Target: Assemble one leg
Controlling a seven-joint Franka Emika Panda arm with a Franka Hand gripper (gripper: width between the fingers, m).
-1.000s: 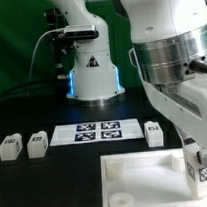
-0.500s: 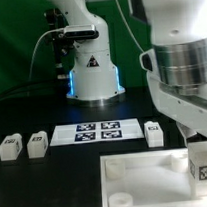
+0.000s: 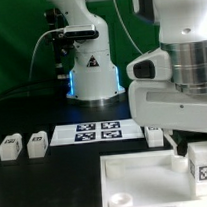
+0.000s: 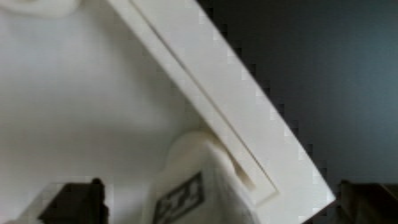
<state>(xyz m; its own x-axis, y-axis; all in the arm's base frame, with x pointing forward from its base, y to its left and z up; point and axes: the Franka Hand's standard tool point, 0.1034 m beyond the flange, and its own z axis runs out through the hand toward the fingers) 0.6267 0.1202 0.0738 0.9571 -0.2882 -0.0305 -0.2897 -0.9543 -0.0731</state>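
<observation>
A leg [image 3: 203, 165], a small white block with a square marker tag facing the camera, stands at the right near corner of the large white plate [image 3: 141, 171]. My gripper [image 3: 191, 147] hangs right over it, its fingers largely hidden by the hand. In the wrist view the leg [image 4: 199, 192] sits between the two dark fingertips [image 4: 75, 202], against the plate's edge [image 4: 196, 70]. My gripper [image 4: 226, 203] has its jaws spread wide, with a gap on each side of the leg.
Three more legs lie on the black table: two at the exterior view's left [image 3: 8, 147] [image 3: 36, 144], and one [image 3: 155, 134] beside the marker board [image 3: 99, 132]. The robot base [image 3: 92, 67] stands behind.
The arm's wrist has turned and the hand has shifted toward the exterior view's right and slightly down. The leg has stayed at the plate's corner.
</observation>
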